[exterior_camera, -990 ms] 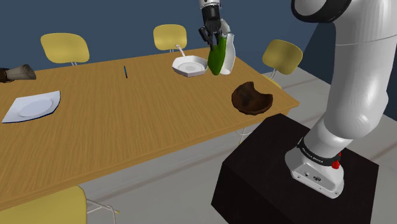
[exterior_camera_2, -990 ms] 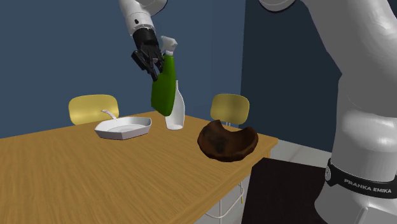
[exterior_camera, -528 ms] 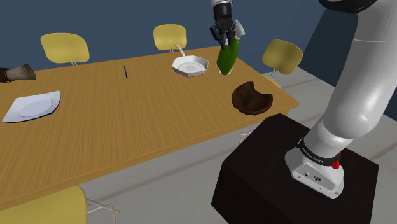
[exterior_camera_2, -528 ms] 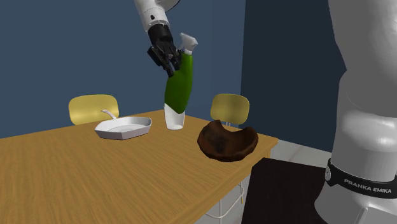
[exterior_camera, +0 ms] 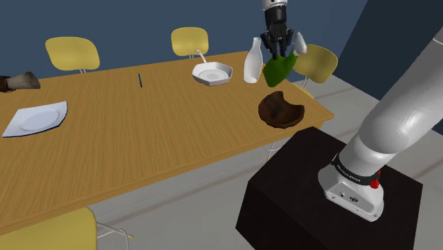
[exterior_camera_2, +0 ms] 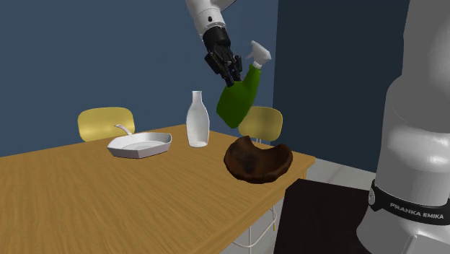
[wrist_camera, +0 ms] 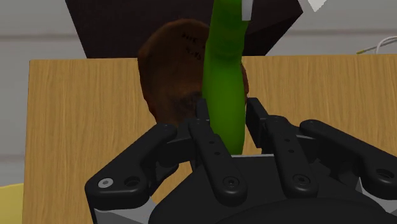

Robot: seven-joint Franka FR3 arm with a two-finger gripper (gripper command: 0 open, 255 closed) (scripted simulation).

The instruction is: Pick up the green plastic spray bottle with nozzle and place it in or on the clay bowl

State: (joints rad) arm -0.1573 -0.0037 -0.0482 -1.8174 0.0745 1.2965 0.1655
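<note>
Your gripper (exterior_camera_2: 232, 72) clamps the tilted bottle (exterior_camera_2: 239, 101) near its neck, aloft over the bowl (exterior_camera_2: 257, 160) and perhaps off-centre, so if you release from here it may hit the rim, bounce out and roll off the table (exterior_camera_2: 108, 202) at its nearby edge

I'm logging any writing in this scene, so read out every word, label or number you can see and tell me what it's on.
"FRANKA EMIKA": white letters on the black band around the arm's base, second exterior view.
Same band, shoulder view: lettering too small to read.
Brown bowl: dark marks on its inner wall, not legible.
Green spray bottle: no label to read.
</note>
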